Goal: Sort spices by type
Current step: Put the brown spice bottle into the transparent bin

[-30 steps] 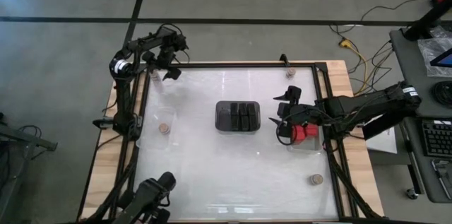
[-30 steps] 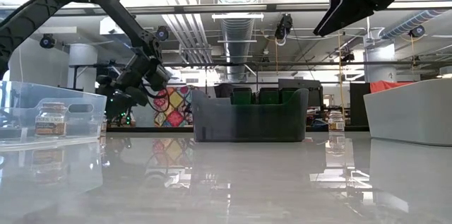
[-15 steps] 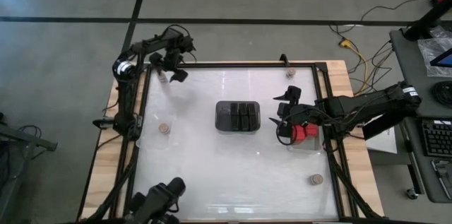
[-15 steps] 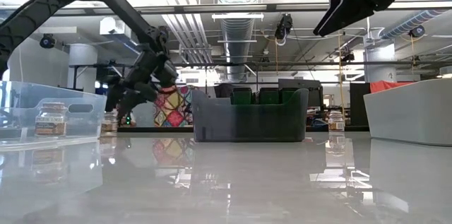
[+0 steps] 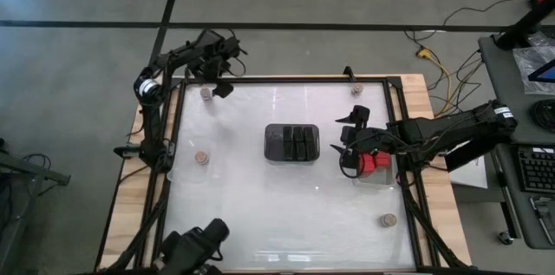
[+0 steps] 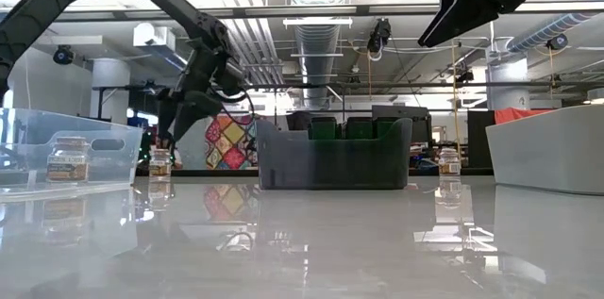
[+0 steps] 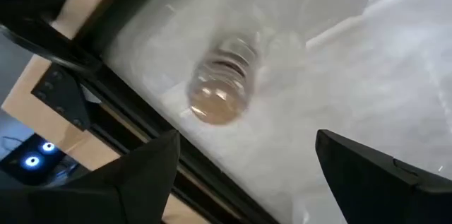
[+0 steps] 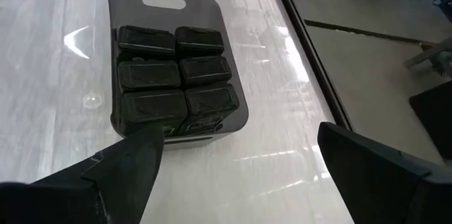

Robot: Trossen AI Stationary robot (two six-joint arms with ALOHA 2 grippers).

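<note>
A tan-topped clear jar (image 5: 205, 93) (image 7: 222, 86) (image 6: 159, 160) stands upright on its base near the table's far left corner. My left gripper (image 5: 218, 74) (image 7: 247, 171) hovers open above it and slightly to its right, touching nothing. Another jar (image 5: 201, 158) (image 6: 68, 157) sits in the clear tray on the left. Dark grey-black blocks (image 5: 299, 142) (image 8: 176, 75) fill the dark tray in the table's middle. Red blocks (image 5: 373, 164) lie in the clear tray on the right. My right gripper (image 5: 349, 133) (image 8: 247, 174) hangs open and high between the dark tray and the red blocks.
Two more jars stand loose, one by the far right corner (image 5: 356, 90) (image 6: 449, 160) and one near the near right corner (image 5: 388, 219). A black frame (image 5: 277, 78) runs around the white table top. The clear left tray's wall (image 6: 94, 143) rises beside the far jar.
My left gripper has risen and swung toward the table's far edge and a little to the right, staying open. The jar near the far left corner now shows slightly farther right than a second ago. The right arm has kept still.
</note>
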